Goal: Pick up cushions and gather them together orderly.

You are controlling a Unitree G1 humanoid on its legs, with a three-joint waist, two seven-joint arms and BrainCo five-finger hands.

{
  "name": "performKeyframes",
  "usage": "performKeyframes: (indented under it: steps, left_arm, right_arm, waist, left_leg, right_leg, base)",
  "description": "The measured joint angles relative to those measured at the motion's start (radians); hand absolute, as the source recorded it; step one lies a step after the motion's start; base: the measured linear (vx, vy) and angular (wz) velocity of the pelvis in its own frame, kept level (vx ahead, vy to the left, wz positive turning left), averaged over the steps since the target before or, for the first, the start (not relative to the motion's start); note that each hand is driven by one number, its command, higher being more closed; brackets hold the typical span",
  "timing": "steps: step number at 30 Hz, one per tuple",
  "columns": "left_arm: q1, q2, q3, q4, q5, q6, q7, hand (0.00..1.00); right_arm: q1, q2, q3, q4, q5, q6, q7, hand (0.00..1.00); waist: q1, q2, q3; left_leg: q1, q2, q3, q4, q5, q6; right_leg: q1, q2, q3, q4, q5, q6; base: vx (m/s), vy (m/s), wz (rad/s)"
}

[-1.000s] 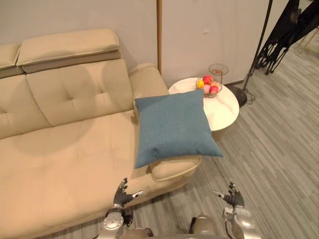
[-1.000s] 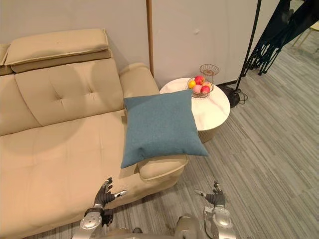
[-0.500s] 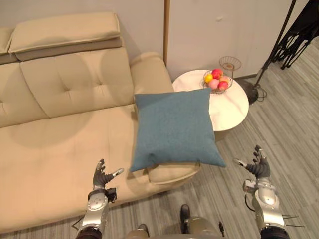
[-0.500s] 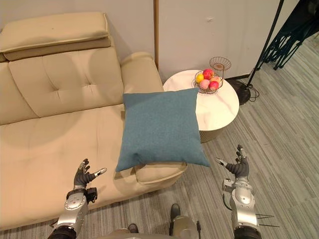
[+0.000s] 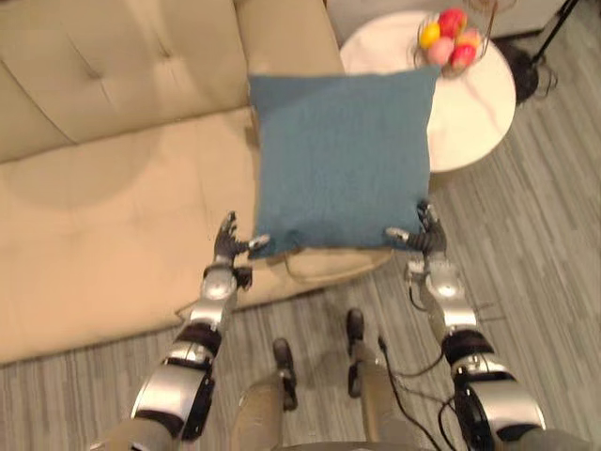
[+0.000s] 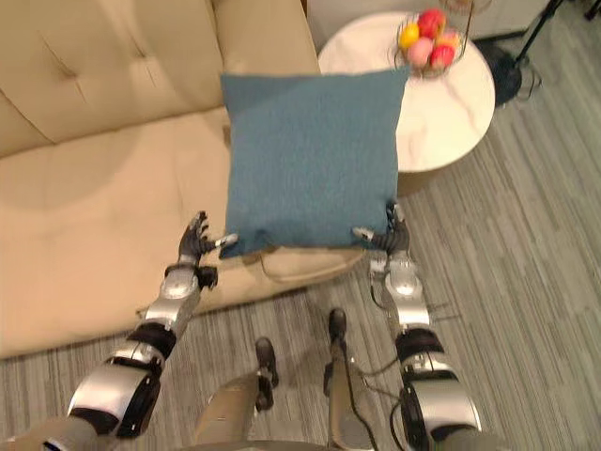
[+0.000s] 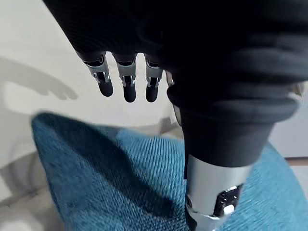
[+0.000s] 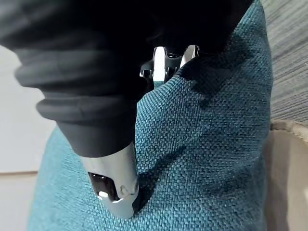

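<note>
Progress: early. One blue cushion [image 5: 338,160] lies flat across the armrest [image 5: 329,266] of the sofa [image 5: 113,188]. Its far edge reaches toward the round table [image 5: 474,113] just beyond the armrest. It is not yet lifted.

Left hand [image 5: 225,246]: at the cushion's near corner on the seat side of the armrest. Fingers [image 7: 126,86] straight, thumb spread toward the fabric, holding nothing.

Right hand [image 5: 427,240]: at the near corner on the floor side of the armrest. It is likewise spread, thumb lying along the weave, nothing clamped.

We judge both hands set for a two-handed grasp. Closing, lifting, carrying and arranging are all left to do.

Unclear:
- The right hand's fingertips sit partly behind the cushion's edge in its wrist view, so contact there is uncertain.
- We cannot tell whether the far edge rests on the table.
- The sofa is cut off on the seat side of the armrest, so we cannot tell where other cushions lie or where this one should go.
</note>
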Motion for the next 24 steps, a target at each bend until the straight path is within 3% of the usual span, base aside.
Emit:
performKeyframes:
  steps: [1, 6, 11, 15, 20, 24]
  left_arm:
    - [-0.076, -0.002, -0.017, 0.025, -0.011, 0.001, 0.003, 1.0]
    - [-0.278, 0.012, -0.046, 0.073, -0.051, 0.015, 0.032, 1.0]
    - [-0.308, 0.046, -0.046, 0.05, -0.069, 0.015, 0.044, 1.0]
    - [-0.292, 0.069, -0.074, -0.092, -0.069, 0.014, 0.053, 1.0]
    - [-0.126, 0.08, -0.09, -0.297, -0.048, 0.005, 0.069, 1.0]
    - [0.129, 0.061, -0.088, -0.515, -0.026, -0.006, 0.084, 1.0]
  right_arm:
    - [-0.052, 0.002, 0.0, 0.017, 0.018, 0.002, -0.016, 1.0]
    - [-0.186, -0.008, 0.026, 0.013, 0.087, 0.023, -0.05, 1.0]
    - [-0.197, -0.026, 0.074, -0.062, 0.135, 0.022, -0.054, 1.0]
    - [-0.117, -0.053, 0.097, -0.246, 0.137, 0.011, -0.053, 1.0]
    - [0.06, -0.054, 0.163, -0.381, 0.134, -0.015, -0.051, 1.0]
    - [0.23, -0.042, 0.174, -0.534, 0.113, -0.019, -0.049, 1.0]
  waist:
    - [0.0, 0.0, 0.02]
    - [0.001, -0.002, 0.05]
    - [0.009, -0.003, 0.051]
    - [0.015, -0.003, 0.051]
    - [0.006, -0.002, 0.05]
    - [0.001, -0.002, 0.048]
  left_leg:
    - [-0.028, 0.009, 0.001, 0.031, -0.005, 0.006]
    - [-0.15, 0.046, 0.009, 0.133, -0.03, 0.001]
    - [-0.188, 0.078, 0.02, 0.177, -0.04, -0.007]
    - [-0.18, 0.08, 0.013, 0.165, -0.037, -0.006]
    - [-0.078, 0.062, 0.001, 0.085, -0.023, -0.022]
    - [0.009, 0.051, -0.007, 0.027, -0.019, -0.024]
  right_leg:
    - [-0.015, 0.005, 0.004, 0.0, 0.01, -0.001]
    - [-0.093, 0.029, 0.02, 0.0, 0.037, 0.001]
    - [-0.118, 0.052, 0.027, -0.003, 0.057, -0.009]
    - [-0.103, 0.056, 0.018, -0.021, 0.067, -0.021]
    - [-0.012, 0.051, 0.026, -0.06, 0.066, -0.019]
    - [0.069, 0.051, 0.03, -0.098, 0.057, -0.009]
  base:
    - [-0.2, -0.08, -0.04]
    - [-0.18, -0.091, -0.1]
    - [-0.06, -0.085, -0.12]
    - [0.03, -0.063, 0.02]
    - [0.1, -0.019, 0.08]
    - [0.09, -0.011, 0.05]
